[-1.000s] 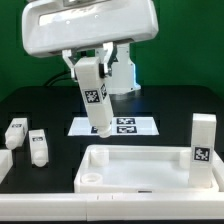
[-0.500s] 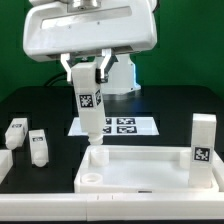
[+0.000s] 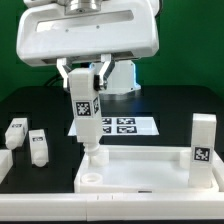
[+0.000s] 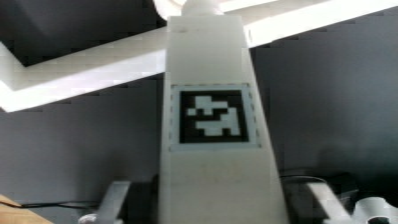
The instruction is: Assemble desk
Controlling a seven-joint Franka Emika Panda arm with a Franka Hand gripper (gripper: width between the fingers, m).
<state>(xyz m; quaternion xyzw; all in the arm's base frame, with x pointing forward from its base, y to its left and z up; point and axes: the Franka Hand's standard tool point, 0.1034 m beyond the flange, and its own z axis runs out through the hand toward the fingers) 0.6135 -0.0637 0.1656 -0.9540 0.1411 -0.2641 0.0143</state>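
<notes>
My gripper [image 3: 82, 88] is shut on a white desk leg [image 3: 84, 118] and holds it nearly upright, tag facing the camera. The leg's lower end hangs just over the back left corner of the desk top [image 3: 150, 182], a white rimmed tray at the front of the table. Whether the leg touches that corner I cannot tell. In the wrist view the leg [image 4: 214, 90] runs straight out from between my fingers [image 4: 121, 200], and its far tip points at the tray's rim [image 4: 71, 85]. A second leg [image 3: 203, 140] stands upright at the tray's right end.
Two loose leg blocks [image 3: 15, 131] [image 3: 38, 146] lie on the black table at the exterior view's left, with another white piece [image 3: 4, 165] at the edge. The marker board [image 3: 128, 126] lies behind the tray, under the arm.
My gripper has carried the leg toward the exterior view's left and a little lower. The leg has swung from tilted to nearly upright, its lower end now at the tray's back left corner.
</notes>
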